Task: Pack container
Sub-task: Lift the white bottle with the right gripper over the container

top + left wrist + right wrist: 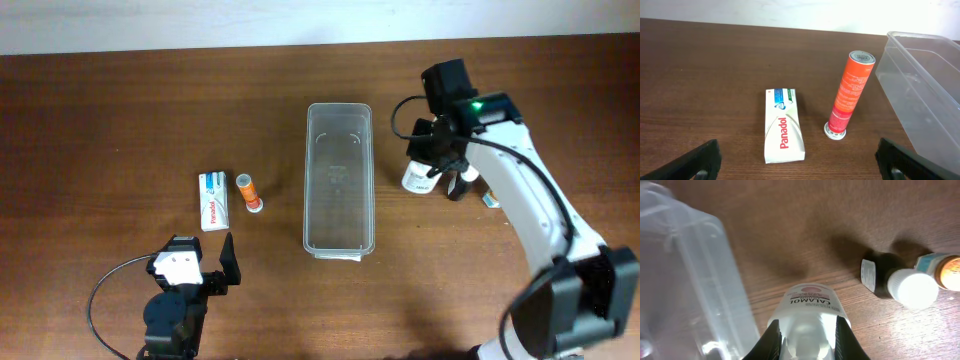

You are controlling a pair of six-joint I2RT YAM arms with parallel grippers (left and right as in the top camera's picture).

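Note:
The clear plastic container (339,215) lies lengthwise at the table's middle, with nothing inside it. It also shows in the left wrist view (920,82) and the right wrist view (685,280). My right gripper (434,172) is just right of the container. In the right wrist view my right gripper (807,324) is shut on a white Calamol bottle (808,302), also seen from overhead (416,179). My left gripper (205,253) is open and holds nothing, near the front left; its fingers (799,169) frame a Panadol box (784,127).
The white Panadol box (212,200) and an orange tube (248,190) lie left of the container; the tube shows in the left wrist view (850,90) too. A dark bottle with a white cap (900,282) and a small orange-capped item (942,270) sit right of the Calamol bottle.

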